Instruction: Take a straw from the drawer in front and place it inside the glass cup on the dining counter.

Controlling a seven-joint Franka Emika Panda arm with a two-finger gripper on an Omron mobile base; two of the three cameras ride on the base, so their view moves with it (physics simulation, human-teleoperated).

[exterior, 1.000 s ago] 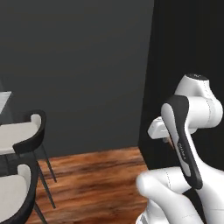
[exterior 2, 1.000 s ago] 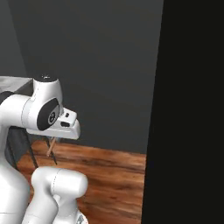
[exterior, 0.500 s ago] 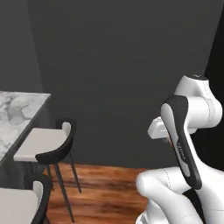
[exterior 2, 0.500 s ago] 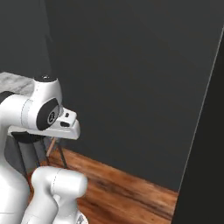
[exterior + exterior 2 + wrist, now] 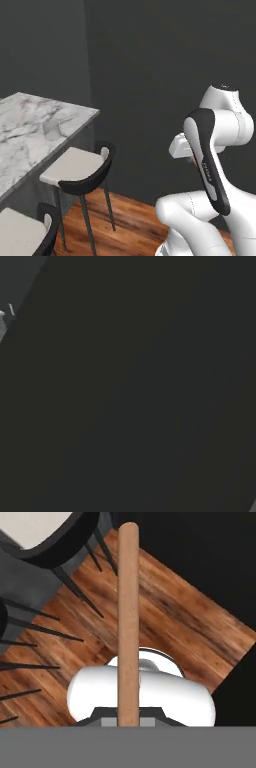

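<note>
Orange-brown and matte, one straw is seen in the hand view, held upright along the line of sight by the tool, whose jaws are closed narrowly on its lower end. It is a single straight, slim stick of even width with a rounded far end. Beyond it lies a wood-plank floor, and the dark legs and seat edge of a stool are seen at the upper left.

In the left base view, two stools are counted: one nearest at the lower left corner, and a second behind it, each with a pale seat and a black curved back. Just beside them stands one marble counter, white-grey with dark veins. On it, near its middle, one clear glass cup is faintly made out. Dark walls close the scene behind.
</note>
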